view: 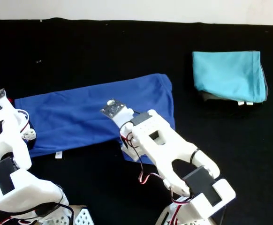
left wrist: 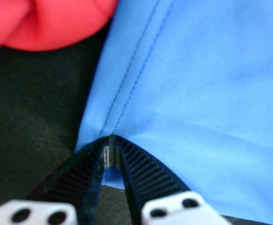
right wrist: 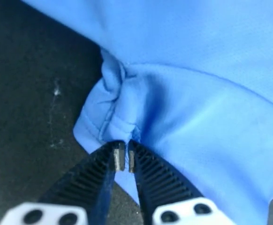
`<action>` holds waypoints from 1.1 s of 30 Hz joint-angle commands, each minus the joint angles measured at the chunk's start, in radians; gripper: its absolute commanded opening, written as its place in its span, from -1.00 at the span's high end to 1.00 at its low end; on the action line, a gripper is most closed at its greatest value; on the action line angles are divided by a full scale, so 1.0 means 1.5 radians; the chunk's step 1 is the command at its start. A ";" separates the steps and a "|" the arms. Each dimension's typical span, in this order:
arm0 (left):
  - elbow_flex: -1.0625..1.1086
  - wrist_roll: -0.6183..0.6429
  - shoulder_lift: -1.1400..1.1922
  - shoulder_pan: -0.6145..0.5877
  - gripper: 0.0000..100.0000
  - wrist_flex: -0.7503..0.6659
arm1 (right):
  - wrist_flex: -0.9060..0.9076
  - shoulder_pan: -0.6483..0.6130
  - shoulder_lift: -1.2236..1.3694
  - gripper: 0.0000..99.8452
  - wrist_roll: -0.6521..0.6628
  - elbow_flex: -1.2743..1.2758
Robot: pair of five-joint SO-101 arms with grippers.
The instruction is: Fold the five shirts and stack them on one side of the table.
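Because both sets of jaws are nearly closed, start there. The left gripper (left wrist: 112,157) is pinched tight on a hemmed corner of the blue shirt (left wrist: 197,93), with a sliver of fabric showing between the ribbed pads. The right gripper (right wrist: 125,157) is closed to a hairline gap on a bunched, stitched edge of the same shirt, and the cloth puckers into small folds right at its tips.

The knit looks thin, light and completely limp. I expect it to drape and sag between the two grips and to hold no shape of its own. The double-stitched hem is thicker and less slippery than the single layer, so hems and corners seem the sensible places to hold. A bite this shallow could slip out if the arms pull apart hard.

Seen from above, the blue shirt lies flat as a long band on the black table (view: 80,47), running from 9 o'clock through the centre. One arm is at its 9 o'clock end and the other on its near edge, at about 6 o'clock.

Just beside the left grip lies a red cloth (left wrist: 42,21). Well apart, at 2 o'clock, a folded teal shirt (view: 228,75) rests on top of a dark garment (view: 221,102).
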 commanded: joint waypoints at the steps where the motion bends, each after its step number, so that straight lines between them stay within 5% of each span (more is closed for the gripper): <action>1: 0.003 0.007 0.005 -0.001 0.98 -0.028 | 0.027 0.006 -0.078 0.99 0.007 -0.028; 22: 0.003 0.007 0.005 -0.001 0.98 -0.028 | 0.048 -0.060 -0.092 0.97 0.004 0.007; 28: 0.003 0.007 0.005 -0.001 0.98 -0.028 | 0.050 -0.061 -0.077 0.58 0.007 0.006; 33: 0.003 0.007 0.005 -0.001 0.98 -0.028 | 0.072 -0.059 -0.094 0.57 0.096 0.013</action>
